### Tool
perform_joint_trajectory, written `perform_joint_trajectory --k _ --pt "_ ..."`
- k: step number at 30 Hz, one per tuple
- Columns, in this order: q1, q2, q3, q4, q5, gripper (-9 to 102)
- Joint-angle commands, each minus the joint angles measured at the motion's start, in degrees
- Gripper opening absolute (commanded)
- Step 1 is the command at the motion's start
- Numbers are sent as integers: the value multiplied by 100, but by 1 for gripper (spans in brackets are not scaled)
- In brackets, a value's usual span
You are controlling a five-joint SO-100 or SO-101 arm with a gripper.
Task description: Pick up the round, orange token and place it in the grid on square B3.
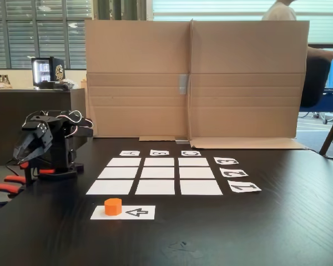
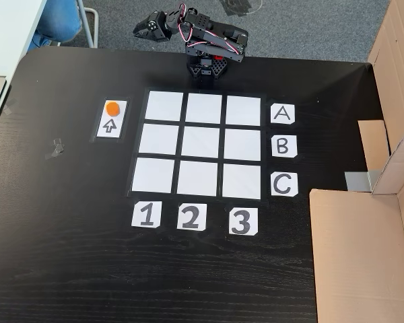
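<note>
We see a dark wooden table (image 1: 277, 221) with a tall brown cardboard screen (image 1: 194, 77) standing along its far side in a fixed view; in the overhead fixed view that cardboard (image 2: 363, 249) lies at the right edge. In the middle of the table sits the grid (image 2: 202, 145), nine white rectangles in three rows of three, with the letter cards (image 2: 283, 147) A, B, C down its right side and the number cards (image 2: 190, 217) 1, 2, 3 along its near side in that view. Square B3 (image 2: 242, 144), in line with the B and the 3, is bare. The black arm (image 2: 205, 44) is folded up at the far edge of the table, well apart from the grid squares; in a fixed view it sits at the left (image 1: 47, 141). Its hand (image 2: 146, 28) points left, off the table edge; its jaws are shut, and it holds nothing that we can see. Left of the grid lies a white strip with a black arrow (image 2: 111, 120), and the token (image 2: 112, 108), small and bright orange, rests on the far end of that strip, just beyond the arrow head
</note>
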State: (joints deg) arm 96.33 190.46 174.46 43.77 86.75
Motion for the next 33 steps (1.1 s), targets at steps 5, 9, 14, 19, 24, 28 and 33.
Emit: perform_joint_trajectory --k 5,9,14,19,24,28,33 --pt "-70 35 -26 -79 -97 -1" --pt "-70 35 -26 -79 -97 -1" --pt "-70 35 -26 -79 -97 -1" --pt "-70 35 -26 -79 -97 -1" --pt "-70 35 -26 -79 -97 -1" --pt "-70 18 -35 -79 -114 -1" --pt "-149 -562 -290 -290 -308 -1"
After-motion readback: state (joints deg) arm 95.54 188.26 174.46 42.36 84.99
